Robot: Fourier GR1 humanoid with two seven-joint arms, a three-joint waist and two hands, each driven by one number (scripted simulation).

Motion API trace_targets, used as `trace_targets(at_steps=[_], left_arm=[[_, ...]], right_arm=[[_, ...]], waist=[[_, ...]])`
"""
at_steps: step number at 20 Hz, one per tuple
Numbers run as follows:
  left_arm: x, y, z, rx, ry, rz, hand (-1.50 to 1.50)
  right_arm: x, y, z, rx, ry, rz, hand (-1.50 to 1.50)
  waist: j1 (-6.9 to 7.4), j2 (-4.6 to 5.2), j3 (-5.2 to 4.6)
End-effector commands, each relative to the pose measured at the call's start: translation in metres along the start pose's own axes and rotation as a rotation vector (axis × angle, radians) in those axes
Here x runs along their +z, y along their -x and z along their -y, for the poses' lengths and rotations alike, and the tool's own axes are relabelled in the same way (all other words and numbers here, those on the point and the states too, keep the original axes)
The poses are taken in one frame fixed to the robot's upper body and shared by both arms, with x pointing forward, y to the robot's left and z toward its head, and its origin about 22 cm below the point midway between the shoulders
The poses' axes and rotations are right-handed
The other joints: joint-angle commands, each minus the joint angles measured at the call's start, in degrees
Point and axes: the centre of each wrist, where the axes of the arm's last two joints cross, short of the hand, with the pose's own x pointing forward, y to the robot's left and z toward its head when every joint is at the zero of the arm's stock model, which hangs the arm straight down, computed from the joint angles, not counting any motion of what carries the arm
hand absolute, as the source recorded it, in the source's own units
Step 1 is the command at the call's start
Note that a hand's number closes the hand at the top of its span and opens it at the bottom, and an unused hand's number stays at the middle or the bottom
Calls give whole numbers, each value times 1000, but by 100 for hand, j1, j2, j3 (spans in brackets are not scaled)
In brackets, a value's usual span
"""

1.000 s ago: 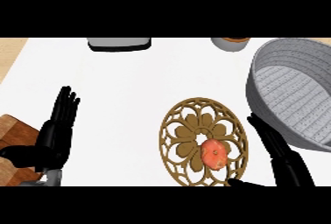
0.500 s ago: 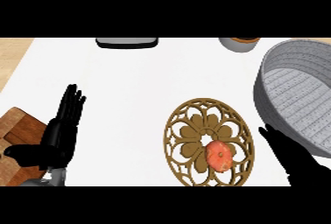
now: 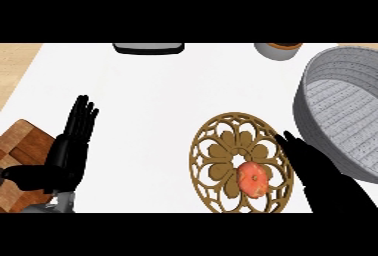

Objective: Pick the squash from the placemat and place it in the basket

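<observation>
One lumpy squash (orange) on filigree placemat

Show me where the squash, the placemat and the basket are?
squash (image 3: 253, 178), head view, middle of its orange body.
placemat (image 3: 221, 150), head view, brown openwork left of the squash.
basket (image 3: 336, 117), head view, grey ribbed inner wall.

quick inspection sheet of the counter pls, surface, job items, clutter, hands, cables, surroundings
surface: white counter, wooden strip along its left edge
job's things: orange squash on the round openwork placemat; grey basket to the right, nothing seen inside
clutter: wooden cutting board lower left; dark tray and a bowl at the far edge
hands: left hand open, resting; right hand open beside the squash
cables: nothing seen
surroundings: nothing seen
</observation>
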Motion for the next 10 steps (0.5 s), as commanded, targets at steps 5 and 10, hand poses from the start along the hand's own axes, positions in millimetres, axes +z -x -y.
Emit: trace_targets(at_steps=[5, 10], left_arm=[[4, -2, 5, 9, -17, 5, 0], [8, -9, 1, 5, 9, 15, 0]], right_arm=[[-1, 1, -12, 30, -53, -153, -150], [-19, 3, -29, 18, -80, -133, -150]], waist=[[-37, -4, 17], [-11, 1, 19]])
